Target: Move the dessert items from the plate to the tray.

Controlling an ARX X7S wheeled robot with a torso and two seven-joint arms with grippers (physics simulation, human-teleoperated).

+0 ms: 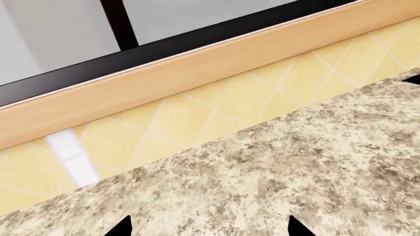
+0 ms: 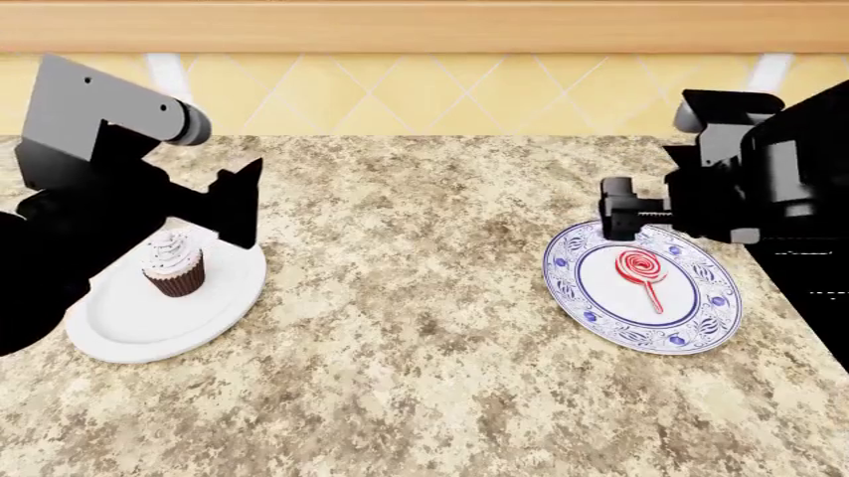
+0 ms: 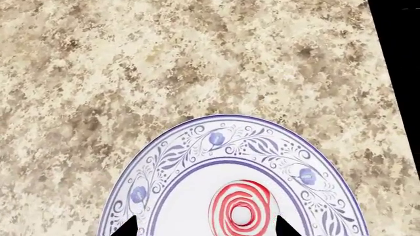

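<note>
The left arm (image 2: 93, 214) covers the white plate's (image 2: 133, 328) left rim at the frame's left. The lollipop's (image 3: 240, 210) head runs off the right wrist frame's bottom.

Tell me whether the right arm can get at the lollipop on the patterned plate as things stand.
Probably yes. The right gripper hangs over the far rim of the blue-patterned plate, jaws apart, and the lollipop lies flat and uncovered just below, framed between the fingertips in the wrist view. Nothing stands between them.
</note>
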